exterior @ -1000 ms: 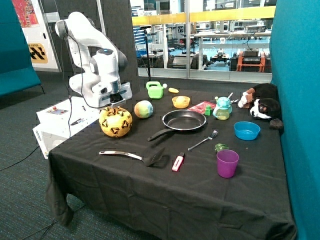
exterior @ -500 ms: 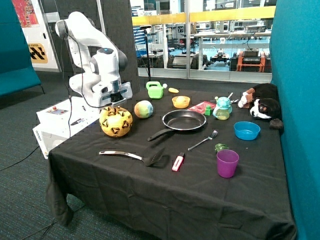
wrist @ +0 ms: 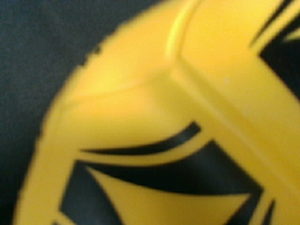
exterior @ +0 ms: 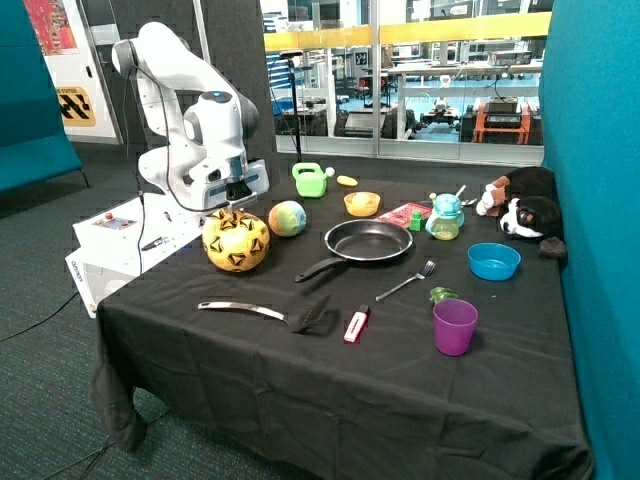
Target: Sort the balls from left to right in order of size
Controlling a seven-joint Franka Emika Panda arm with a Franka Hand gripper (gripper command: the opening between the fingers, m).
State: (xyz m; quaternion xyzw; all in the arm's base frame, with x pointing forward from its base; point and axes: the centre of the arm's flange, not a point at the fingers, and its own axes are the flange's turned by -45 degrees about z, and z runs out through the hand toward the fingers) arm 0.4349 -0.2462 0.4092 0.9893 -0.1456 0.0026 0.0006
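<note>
The gripper (exterior: 237,205) sits on top of the yellow football (exterior: 235,241), near the worktop's (exterior: 300,380) arm-side edge; whether its fingers are released or clenched cannot be told. The pastel ball (exterior: 287,218) lies just beside, the frying pan (exterior: 366,241) beyond. The football has shifted slightly toward the pastel ball since before

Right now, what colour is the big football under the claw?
Yellow with black markings, clearest in the wrist view.
</note>
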